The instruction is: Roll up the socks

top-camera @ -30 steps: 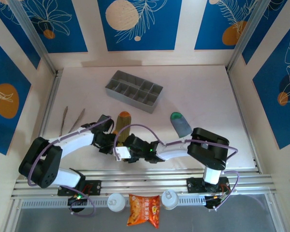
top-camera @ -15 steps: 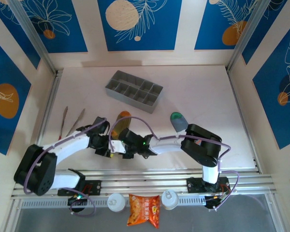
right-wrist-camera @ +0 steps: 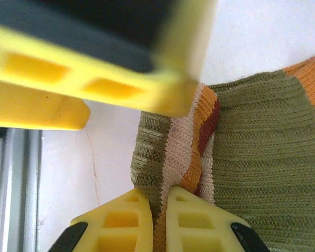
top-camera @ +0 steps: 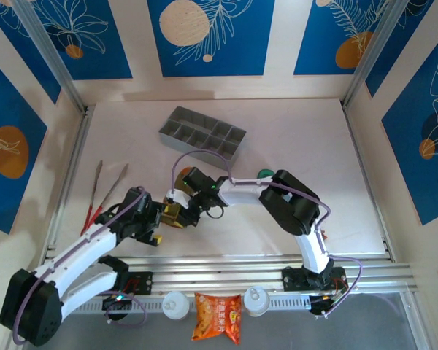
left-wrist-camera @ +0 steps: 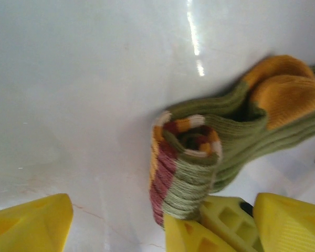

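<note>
Olive sock point(left-wrist-camera: 191, 157), rolled up, lies at 7 o'clock of the bench point(top-camera: 314, 146) centre. Its striped end is pinched in the clenched right claw point(right-wrist-camera: 157, 212), likely so the roll cannot spring open. Left claw point(top-camera: 152, 226), gripping a second ago, now stands released and has backed off toward 7 o'clock. Grey sock point(top-camera: 265, 173) waits at 2 o'clock.

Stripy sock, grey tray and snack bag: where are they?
olive striped sock point(left-wrist-camera: 185, 168), left wrist view, on its rolled striped cuff.
grey tray point(top-camera: 177, 141), top external view, on its near wall.
snack bag point(top-camera: 217, 318), top external view, on its middle.
</note>
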`<act>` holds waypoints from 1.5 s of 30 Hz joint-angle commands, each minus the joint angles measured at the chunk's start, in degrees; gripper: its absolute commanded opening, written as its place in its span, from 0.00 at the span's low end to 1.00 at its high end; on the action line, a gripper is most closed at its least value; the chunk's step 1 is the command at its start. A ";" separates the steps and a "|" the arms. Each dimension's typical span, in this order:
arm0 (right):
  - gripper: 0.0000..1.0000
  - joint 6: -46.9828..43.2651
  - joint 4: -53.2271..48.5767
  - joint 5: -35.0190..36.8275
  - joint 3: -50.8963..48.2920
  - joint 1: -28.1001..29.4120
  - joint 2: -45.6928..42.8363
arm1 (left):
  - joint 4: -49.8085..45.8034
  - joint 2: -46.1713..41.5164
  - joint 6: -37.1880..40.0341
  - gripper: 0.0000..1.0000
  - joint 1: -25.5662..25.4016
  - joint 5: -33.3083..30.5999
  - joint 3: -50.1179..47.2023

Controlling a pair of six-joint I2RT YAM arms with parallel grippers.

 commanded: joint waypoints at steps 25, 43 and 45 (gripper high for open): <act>0.00 12.05 -19.12 -10.71 8.42 -4.22 11.83 | 15.94 20.75 0.00 0.28 -3.06 0.14 -1.02; 0.59 -10.27 19.87 16.66 -23.54 3.29 -19.78 | -18.81 32.81 1.28 0.00 -2.32 4.61 10.43; 0.61 -13.61 21.71 22.57 -25.27 5.03 -22.27 | -20.33 33.68 1.34 0.00 -2.25 4.54 11.62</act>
